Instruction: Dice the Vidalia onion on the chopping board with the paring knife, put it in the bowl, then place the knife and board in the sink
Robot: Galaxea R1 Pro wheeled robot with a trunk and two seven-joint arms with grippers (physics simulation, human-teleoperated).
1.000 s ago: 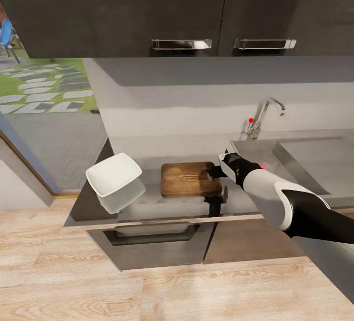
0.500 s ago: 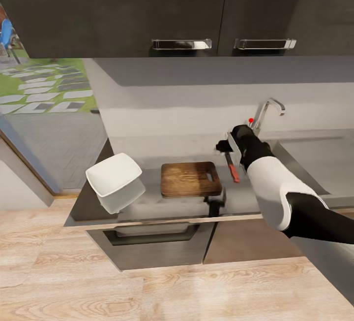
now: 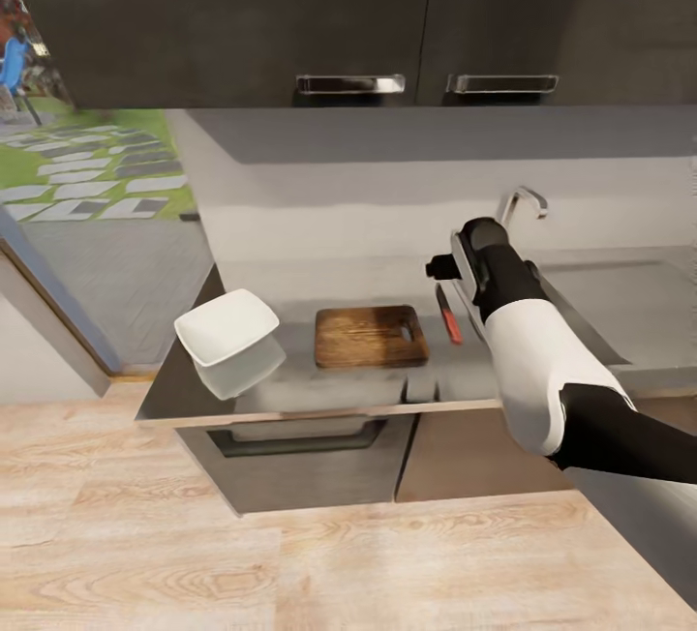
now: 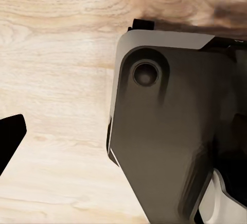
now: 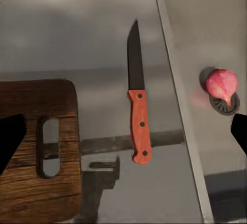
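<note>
i see my right gripper hanging over the glossy grey countertop, its jaws spread wide and empty. below, the paring knife, red handle and dark blade, lies flat between the grainy chopping board and the steel sink, where the round pinkish onion sits on the drain. i cannot tell my left claw's state.

On my head feed, dark matte wall cupboards with two chrome bar handles span twelve o'clock, above a plain grey wall banded with soft shadow. A pale wood plank floor runs across six o'clock. At ten o'clock, tall glass doors look onto a green lawn with grey stepping stones. Dark base cabinets sit below the tabletop.
</note>
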